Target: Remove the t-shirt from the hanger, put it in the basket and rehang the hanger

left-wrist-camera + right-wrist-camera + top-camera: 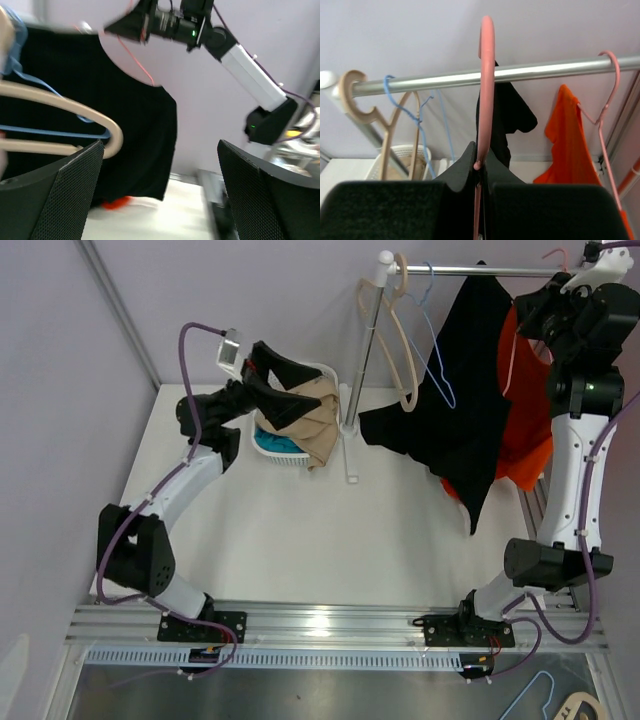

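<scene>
Left gripper (295,385) – jaws spread wide, holding nothing – hovers over the white basket (325,375) containing a beige garment (312,425). On the rail (545,70) hang a bare beige hanger (400,350) and blue hanger (437,360); off the rail is the black t-shirt (470,410), apparently still on the pink hanger (486,75). Right gripper (480,170) is clamped on that hanger's hook, just below the rail. An orange garment (525,440) hangs further right.

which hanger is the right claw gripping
The thick pink hanger off the rail, pinched at its neck by the right claw; the beige hanger, blue hanger and thin pink hanger hang free.
</scene>
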You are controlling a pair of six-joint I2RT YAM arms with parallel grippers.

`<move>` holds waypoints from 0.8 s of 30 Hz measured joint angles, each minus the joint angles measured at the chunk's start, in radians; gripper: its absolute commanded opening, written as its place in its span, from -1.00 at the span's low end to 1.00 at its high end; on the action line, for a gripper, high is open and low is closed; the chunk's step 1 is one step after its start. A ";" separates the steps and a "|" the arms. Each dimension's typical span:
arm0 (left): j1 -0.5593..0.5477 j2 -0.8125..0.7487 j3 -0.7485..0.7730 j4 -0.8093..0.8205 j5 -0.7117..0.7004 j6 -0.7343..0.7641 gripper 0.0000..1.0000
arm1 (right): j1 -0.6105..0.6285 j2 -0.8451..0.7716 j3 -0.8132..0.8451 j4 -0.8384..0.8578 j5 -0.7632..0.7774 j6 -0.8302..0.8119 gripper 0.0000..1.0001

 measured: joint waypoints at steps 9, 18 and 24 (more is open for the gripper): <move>-0.396 -0.221 -0.167 -0.485 -0.242 0.579 0.99 | 0.023 -0.225 -0.273 -0.115 0.081 0.066 -1.00; -0.679 -0.286 0.064 -0.929 -1.096 0.899 0.99 | 0.037 -0.328 -0.339 -0.200 0.096 0.094 -1.00; -0.801 -0.308 0.059 -1.030 -1.178 1.124 0.99 | 0.037 -0.353 -0.319 -0.208 0.083 0.104 -1.00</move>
